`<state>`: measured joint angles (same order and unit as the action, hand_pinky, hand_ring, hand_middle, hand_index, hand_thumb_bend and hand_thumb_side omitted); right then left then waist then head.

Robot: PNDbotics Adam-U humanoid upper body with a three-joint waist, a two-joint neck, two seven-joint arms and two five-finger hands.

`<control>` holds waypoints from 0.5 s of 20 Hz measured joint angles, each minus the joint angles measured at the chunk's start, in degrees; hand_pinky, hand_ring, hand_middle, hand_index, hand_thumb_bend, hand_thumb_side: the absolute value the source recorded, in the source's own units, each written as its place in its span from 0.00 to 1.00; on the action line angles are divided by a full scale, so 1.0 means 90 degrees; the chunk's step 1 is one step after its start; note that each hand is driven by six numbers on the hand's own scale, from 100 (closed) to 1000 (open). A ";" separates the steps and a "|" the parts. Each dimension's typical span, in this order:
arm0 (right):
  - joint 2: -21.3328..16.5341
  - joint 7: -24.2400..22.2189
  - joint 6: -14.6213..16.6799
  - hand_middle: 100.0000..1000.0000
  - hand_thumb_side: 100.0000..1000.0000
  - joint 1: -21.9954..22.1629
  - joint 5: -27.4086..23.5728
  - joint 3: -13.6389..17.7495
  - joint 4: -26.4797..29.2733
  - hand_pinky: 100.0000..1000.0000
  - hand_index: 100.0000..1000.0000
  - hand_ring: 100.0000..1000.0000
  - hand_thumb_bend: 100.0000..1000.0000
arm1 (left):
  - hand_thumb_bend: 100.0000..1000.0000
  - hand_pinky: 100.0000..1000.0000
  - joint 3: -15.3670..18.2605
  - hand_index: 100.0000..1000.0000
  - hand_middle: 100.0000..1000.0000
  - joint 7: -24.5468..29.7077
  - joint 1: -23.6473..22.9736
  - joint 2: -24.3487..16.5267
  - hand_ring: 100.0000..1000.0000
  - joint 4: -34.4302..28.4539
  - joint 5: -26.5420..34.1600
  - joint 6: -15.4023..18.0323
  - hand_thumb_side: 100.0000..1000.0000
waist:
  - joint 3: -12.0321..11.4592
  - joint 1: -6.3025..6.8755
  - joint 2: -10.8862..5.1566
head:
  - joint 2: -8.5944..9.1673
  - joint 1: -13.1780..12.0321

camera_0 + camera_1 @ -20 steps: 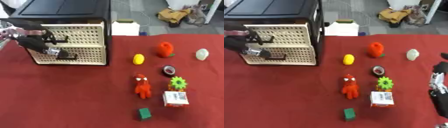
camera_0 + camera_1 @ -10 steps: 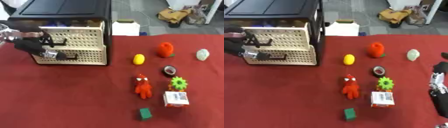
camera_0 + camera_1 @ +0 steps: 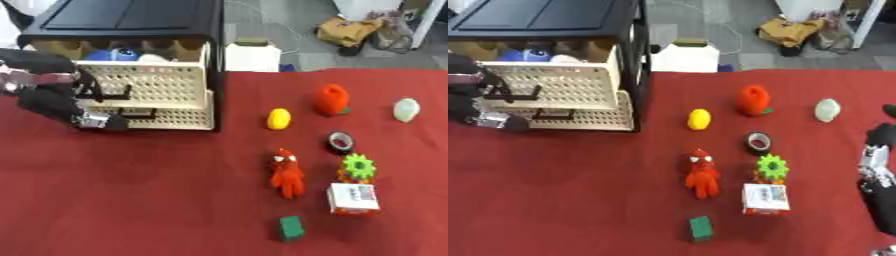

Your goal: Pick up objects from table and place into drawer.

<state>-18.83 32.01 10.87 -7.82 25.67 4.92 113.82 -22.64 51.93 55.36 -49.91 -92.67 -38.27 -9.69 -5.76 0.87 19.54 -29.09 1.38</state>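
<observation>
Leftmost, at nine o'clock, the robot's left hand (image 3: 54, 97) curls its fingers (image 3: 94, 120) round the handle (image 3: 103, 91) of the cream upper drawer (image 3: 149, 85), which stands pulled out of a black cabinet (image 3: 131, 22) on the red bench (image 3: 157, 190). Toward the centre lie a yellow toy (image 3: 278, 119), a red figure (image 3: 286, 172) and a green block (image 3: 291, 228). Further right sit an orange toy (image 3: 332, 99), a black tape roll (image 3: 339, 142), a green gear (image 3: 357, 166), a white box (image 3: 353, 198) and a pale object (image 3: 406, 109). At four o'clock the right hand (image 3: 877, 175) rests; whether its fingers are spread or curled cannot be told.
</observation>
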 measured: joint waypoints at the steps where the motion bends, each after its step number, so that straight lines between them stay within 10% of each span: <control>1: 0.0000 0.0000 0.0000 0.37 0.73 0.0000 0.0000 0.0000 0.0000 0.51 0.72 0.49 0.00 | 0.67 0.00 0.0017 0.78 0.00 0.0000 -0.0034 -0.0024 0.00 -0.0064 0.0015 -0.0029 1.00 | 0.0000 -0.0001 0.0000 | 0.0000 0.0000; 10: 0.0001 -0.0006 0.0006 0.37 0.73 -0.0003 -0.0001 0.0000 0.0000 0.51 0.72 0.49 0.00 | 0.67 0.00 0.0106 0.78 0.00 -0.0020 -0.0286 -0.0242 0.00 -0.0607 0.0160 -0.0226 1.00 | -0.0009 -0.0031 0.0000 | 0.0000 -0.0012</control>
<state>-18.83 31.96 10.92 -7.84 25.67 4.92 113.82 -21.68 51.76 52.78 -52.09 -98.13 -36.83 -11.72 -5.83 0.59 19.54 -29.09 1.27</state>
